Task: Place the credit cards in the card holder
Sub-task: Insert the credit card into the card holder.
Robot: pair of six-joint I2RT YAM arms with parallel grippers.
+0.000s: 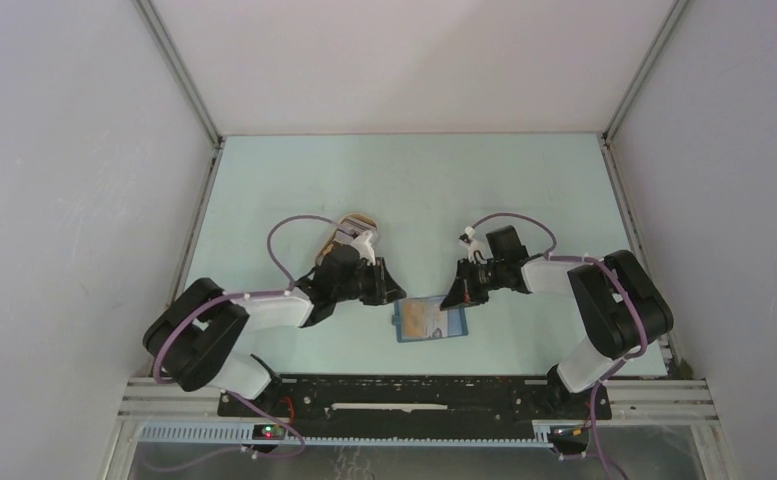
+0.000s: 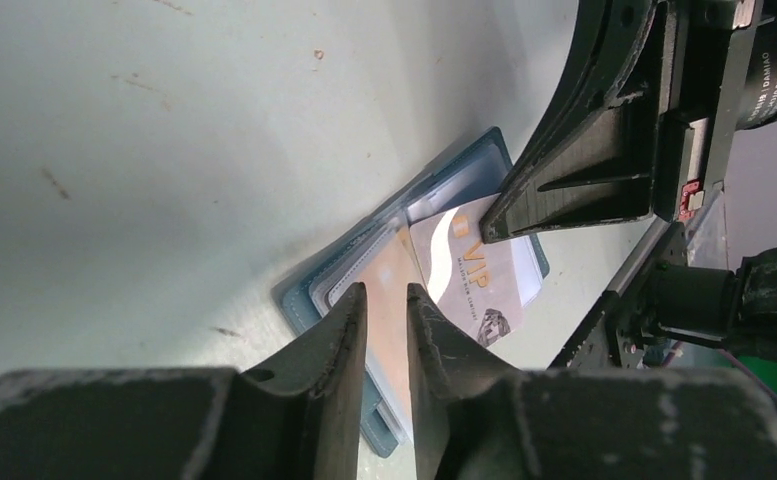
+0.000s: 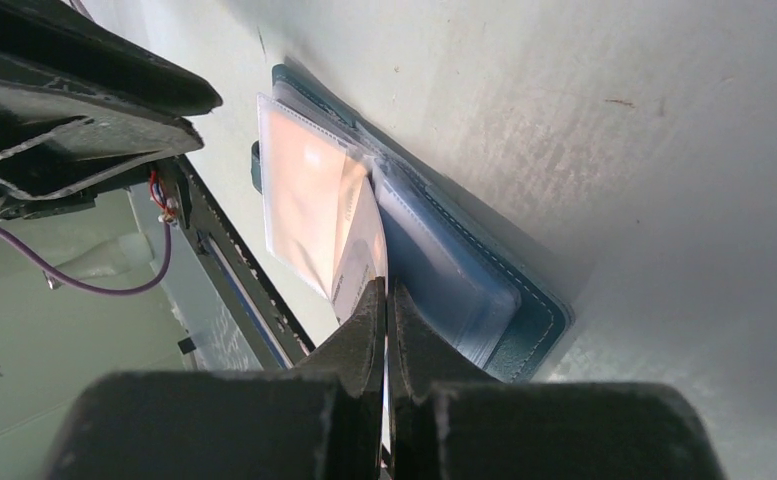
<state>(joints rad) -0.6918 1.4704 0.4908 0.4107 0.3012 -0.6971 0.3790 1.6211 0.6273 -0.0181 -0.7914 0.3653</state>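
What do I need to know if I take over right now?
Left gripper: jaws slightly apart, nothing in them, over the open wallet.
Right gripper: shut on the VIP card, which lies across the wallet's inside.
Done: a peach card looks seated in a clear sleeve.
Left: get the VIP card fully into a slot, then release. Other cards in view in the tray; the tray is partly hidden behind the left arm.

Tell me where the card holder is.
In the top view the card holder lies open on the table near the front edge, between the left tool and right tool.
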